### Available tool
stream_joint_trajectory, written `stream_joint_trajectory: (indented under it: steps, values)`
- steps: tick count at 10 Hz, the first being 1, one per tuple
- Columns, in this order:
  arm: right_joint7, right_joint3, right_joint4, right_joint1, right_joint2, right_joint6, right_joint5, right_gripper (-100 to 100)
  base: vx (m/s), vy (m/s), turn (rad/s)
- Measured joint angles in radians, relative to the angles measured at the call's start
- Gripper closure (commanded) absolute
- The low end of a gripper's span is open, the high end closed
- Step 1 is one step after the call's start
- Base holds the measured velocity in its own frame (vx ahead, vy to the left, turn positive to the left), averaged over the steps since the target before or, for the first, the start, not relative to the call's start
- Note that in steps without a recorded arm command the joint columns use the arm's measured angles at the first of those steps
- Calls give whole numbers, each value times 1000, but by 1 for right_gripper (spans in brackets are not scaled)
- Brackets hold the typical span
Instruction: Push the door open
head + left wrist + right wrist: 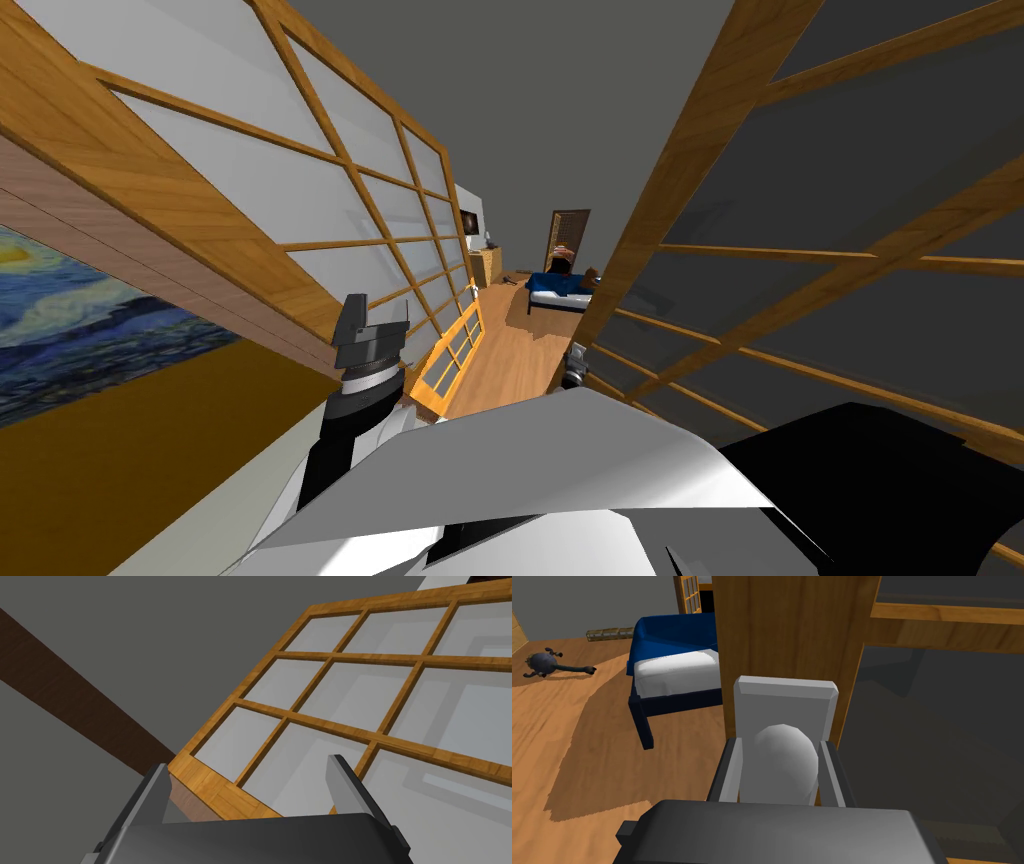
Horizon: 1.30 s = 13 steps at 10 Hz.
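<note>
Clamping my right gripper [780,745] on the rounded grey handle [784,768], I found the wooden-framed door [792,626] upright, its edge toward a blue bed [672,636]. Bare wooden floor [587,741] lay between.

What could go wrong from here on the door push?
1. Right claw is shut on the rounded handle; it may slip off as the door swings.
2. Open left claw sits at the corner of the lattice panel; driving forward might snag a finger.
3. The bed stands past the door and could stop its swing.
</note>
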Motion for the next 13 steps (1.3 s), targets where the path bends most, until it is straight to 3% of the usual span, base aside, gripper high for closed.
stream_joint_trajectory:
  steps: [4,6,8,10,11,13]
  values:
    - [16,-37,-17,19,7,-7,-22,100,176,-36,-49]
    - [13,-45,-1,11,4,-15,-28,100,149,-60,-32]
    - [24,-59,-20,29,2,-9,-46,100,199,-64,-52]
    - [24,-81,-5,19,-2,-22,-65,100,198,-98,-53]
    - [36,-91,-26,32,-1,-21,-76,100,213,-96,-44]
    - [32,-111,-19,34,-10,-32,-93,100,192,-93,-55]
